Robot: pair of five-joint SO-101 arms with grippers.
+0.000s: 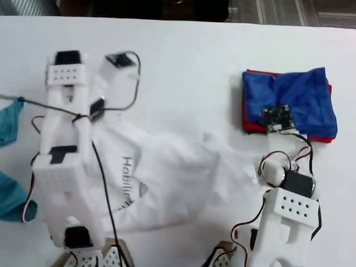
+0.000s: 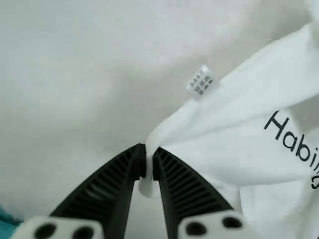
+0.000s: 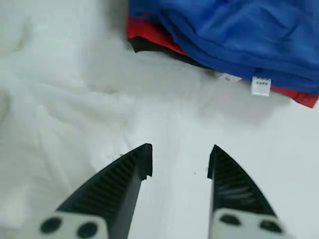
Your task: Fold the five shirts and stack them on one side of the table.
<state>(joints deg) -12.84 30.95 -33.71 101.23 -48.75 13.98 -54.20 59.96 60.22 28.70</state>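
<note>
**Left gripper (image 2: 148,164) clamped on white shirt (image 1: 172,178)**

Its tips pinch a bunched edge; the cloth between them is visible. From above, that arm (image 1: 64,150) stretches away from its base, the shirt crumpled, long axis across the table (image 1: 183,50). My right gripper (image 3: 179,154) hangs open beside it, near the folded blue-over-red stack (image 1: 295,100).

You can count three shirts for sure on the worktop (image 1: 194,55): one white shirt (image 1: 167,178), one blue shirt (image 1: 295,100) and one red shirt (image 1: 251,127). Teal cloth (image 1: 11,194) shows in two patches, perhaps one garment. You have two grippers: left gripper (image 2: 148,164), right gripper (image 3: 179,162).
</note>
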